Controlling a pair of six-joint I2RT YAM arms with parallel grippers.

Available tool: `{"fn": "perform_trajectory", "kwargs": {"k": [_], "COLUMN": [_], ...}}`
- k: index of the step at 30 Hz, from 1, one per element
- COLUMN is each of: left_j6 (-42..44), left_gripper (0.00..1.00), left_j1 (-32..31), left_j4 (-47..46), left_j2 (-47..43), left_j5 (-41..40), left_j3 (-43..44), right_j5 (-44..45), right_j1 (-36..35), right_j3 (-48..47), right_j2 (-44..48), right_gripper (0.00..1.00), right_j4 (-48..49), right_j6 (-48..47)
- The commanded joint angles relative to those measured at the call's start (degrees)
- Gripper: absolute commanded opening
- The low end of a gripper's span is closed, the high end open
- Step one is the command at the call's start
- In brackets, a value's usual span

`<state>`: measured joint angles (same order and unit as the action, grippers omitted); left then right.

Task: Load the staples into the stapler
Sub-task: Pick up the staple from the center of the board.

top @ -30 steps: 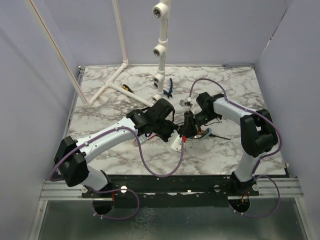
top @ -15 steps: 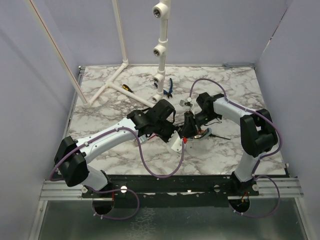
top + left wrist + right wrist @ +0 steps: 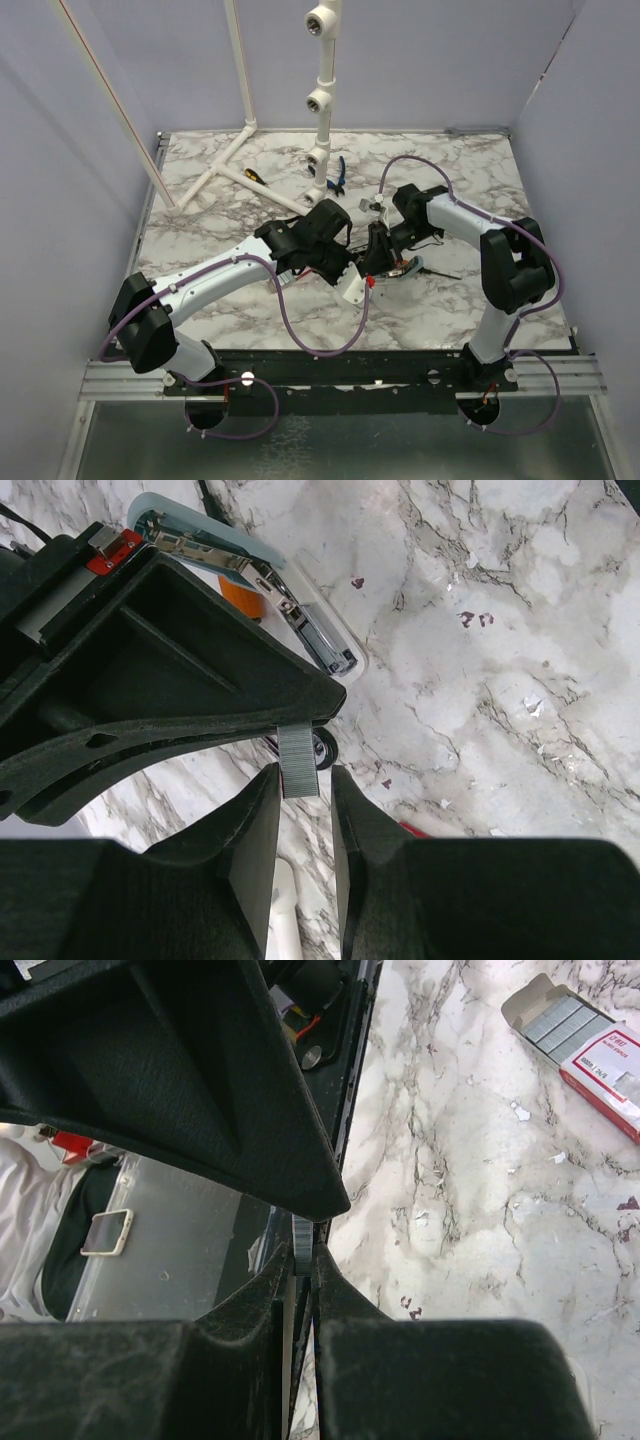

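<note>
A short grey strip of the staples [image 3: 298, 763] hangs between both grippers above the marble. My right gripper [image 3: 303, 1250] is shut on this strip [image 3: 302, 1232], pinching its broad faces. Around the strip's lower end stands my left gripper [image 3: 303, 775], open: the strip touches one finger and a narrow gap shows at the other. The stapler [image 3: 262, 580] lies opened beyond it, its shiny metal channel facing up. The white and red staple box [image 3: 590, 1045] lies open on the table with more strips inside. In the top view both grippers meet mid-table [image 3: 370, 262].
The stapler has a pale teal arm [image 3: 195, 520], and an orange handle [image 3: 243, 598] lies by it. White pipes [image 3: 240, 175], an upright pipe post [image 3: 322, 100], blue pliers [image 3: 337, 175] and a yellow-handled screwdriver [image 3: 253, 174] sit at the back. Small scraps dot the marble [image 3: 470, 618].
</note>
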<state>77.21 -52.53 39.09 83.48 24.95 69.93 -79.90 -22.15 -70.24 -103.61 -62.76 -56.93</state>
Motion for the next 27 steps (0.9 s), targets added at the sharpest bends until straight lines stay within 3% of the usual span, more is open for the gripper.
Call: {"fn": "perform_trajectory", "kwargs": {"k": [1, 18, 27], "left_j6": [0.5, 0.6, 1.2], "left_gripper": [0.27, 0.18, 0.13], "left_j1": [-0.4, -0.8, -0.9], "left_j4": [0.6, 0.6, 0.6], "left_j2": [0.7, 1.0, 0.8], "left_j5": [-0.6, -1.2, -1.6], "left_j3": [1.7, 1.7, 1.5], "right_j5": [-1.8, -1.7, -1.6], "right_j1": [0.1, 0.1, 0.1], "right_j3": [-1.3, -1.5, -1.9], "right_j2": [-1.3, -1.4, -2.0], "right_gripper": [0.10, 0.13, 0.23], "right_j4": [-1.4, -2.0, -3.5], "right_j6": [-1.4, -2.1, -3.5]}}
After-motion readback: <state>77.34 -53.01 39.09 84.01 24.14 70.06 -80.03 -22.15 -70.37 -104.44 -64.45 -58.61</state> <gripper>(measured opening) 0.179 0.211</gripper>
